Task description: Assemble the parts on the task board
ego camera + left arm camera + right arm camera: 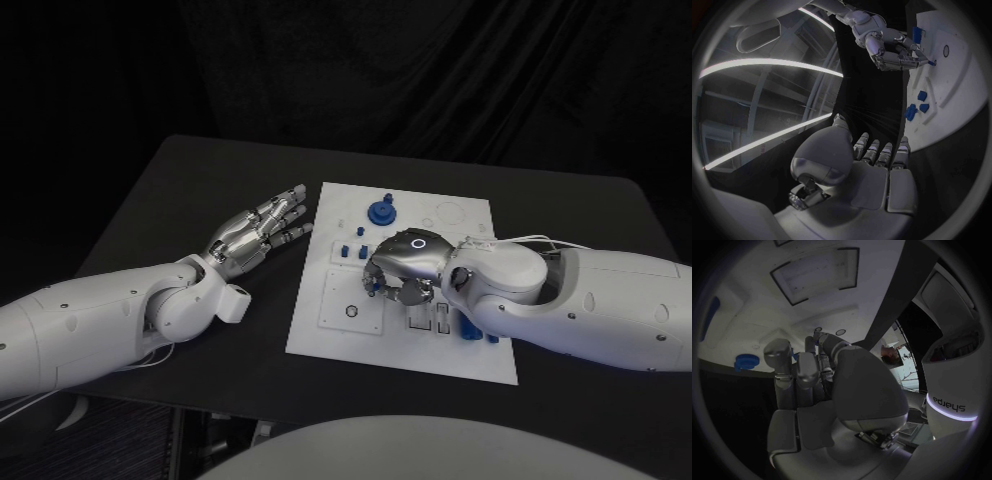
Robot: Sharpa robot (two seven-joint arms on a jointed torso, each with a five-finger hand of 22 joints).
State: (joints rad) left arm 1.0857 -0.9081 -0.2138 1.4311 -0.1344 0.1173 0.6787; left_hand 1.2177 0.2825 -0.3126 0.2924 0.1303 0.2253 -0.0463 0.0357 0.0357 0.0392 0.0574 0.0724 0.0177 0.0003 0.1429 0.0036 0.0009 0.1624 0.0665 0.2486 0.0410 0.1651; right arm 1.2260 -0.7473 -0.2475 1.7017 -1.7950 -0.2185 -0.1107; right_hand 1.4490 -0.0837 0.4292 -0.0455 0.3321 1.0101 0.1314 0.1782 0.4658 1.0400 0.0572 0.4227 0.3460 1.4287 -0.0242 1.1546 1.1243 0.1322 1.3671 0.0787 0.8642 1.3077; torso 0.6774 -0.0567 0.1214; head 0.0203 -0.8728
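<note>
The white task board [335, 330] lies in the middle of the black table. My right hand [407, 262] hangs over its centre with the fingers curled down, pinching a small blue part [378, 291] above the board. In the left wrist view the right hand [887, 49] has that blue part [931, 63] at its fingertips. A round blue knob [381, 212] stands at the board's far end, and blue pieces [470, 331] sit by its near right edge. My left hand [260, 232] is held open above the table, just left of the board, holding nothing.
The table [188, 190] has free dark surface left of the board and beyond it. In the right wrist view the board [767, 305] shows recessed slots, with the round blue knob [747, 361] beside my right hand [811, 377].
</note>
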